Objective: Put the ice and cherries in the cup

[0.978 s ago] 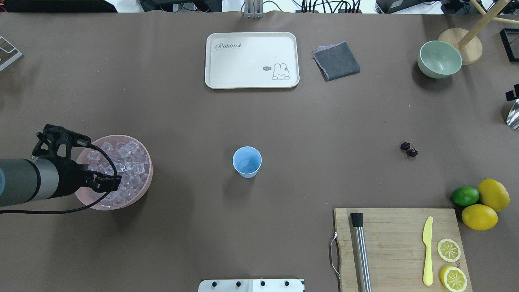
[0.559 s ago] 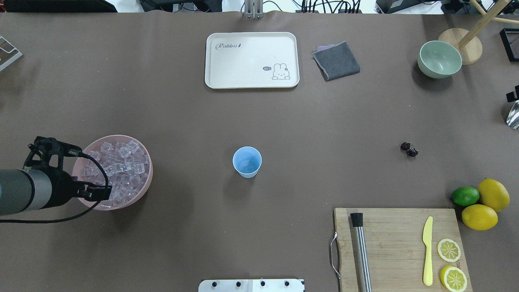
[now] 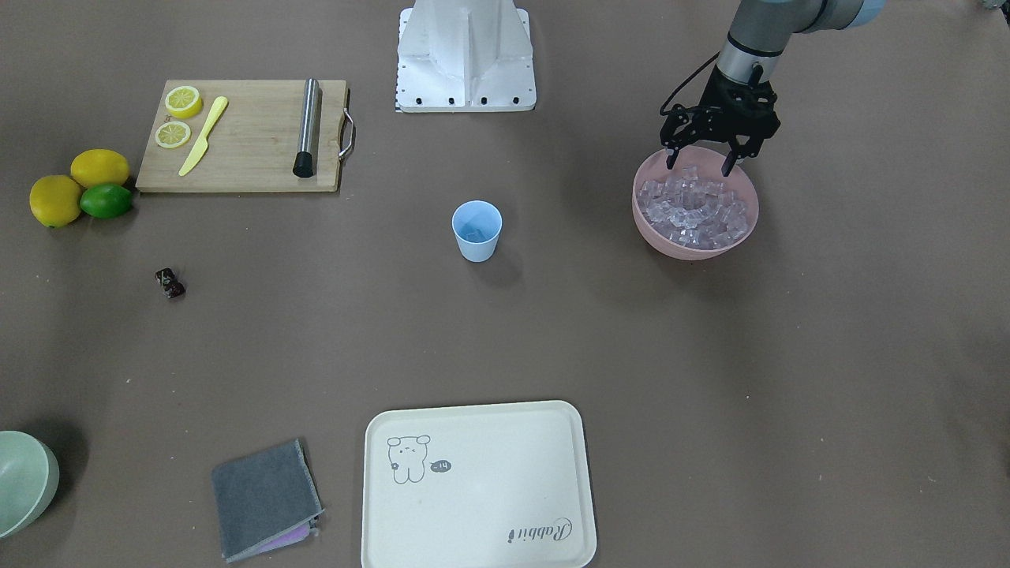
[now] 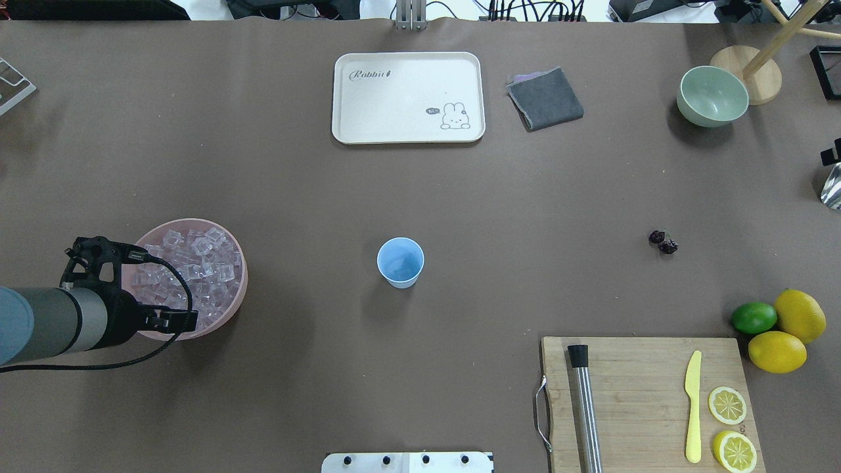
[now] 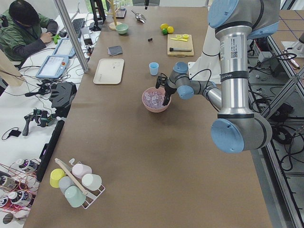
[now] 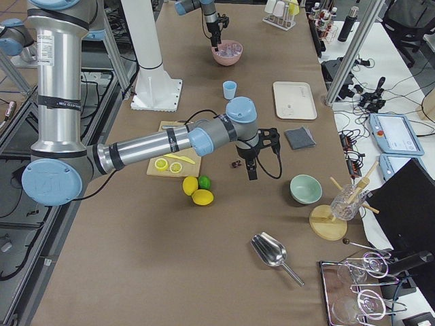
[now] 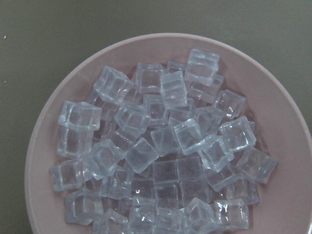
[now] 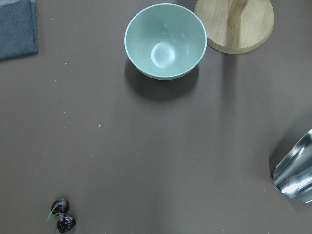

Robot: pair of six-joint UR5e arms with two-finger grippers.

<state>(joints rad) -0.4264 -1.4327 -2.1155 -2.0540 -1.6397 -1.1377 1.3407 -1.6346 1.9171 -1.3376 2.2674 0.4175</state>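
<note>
My left gripper (image 3: 699,166) has its jaws spread wide, fingertips over the robot-side rim of the pink bowl (image 3: 655,233), just above the ice (image 7: 161,161) heaped inside. The right gripper (image 6: 252,174) hovers near the cherries (image 4: 663,241) on the table; its jaws are apart. The cup (image 4: 400,261) stands mid-table, possibly holding a cube.

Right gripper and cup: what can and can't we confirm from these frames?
- Right gripper: seen only in the exterior right view, small; its jaws are open.
- Cup interior: a faint shape at the bottom, too small to identify.
- Left gripper: open over the pink bowl; contact with the ice unclear, and the wrist hides its tips overhead.
</note>
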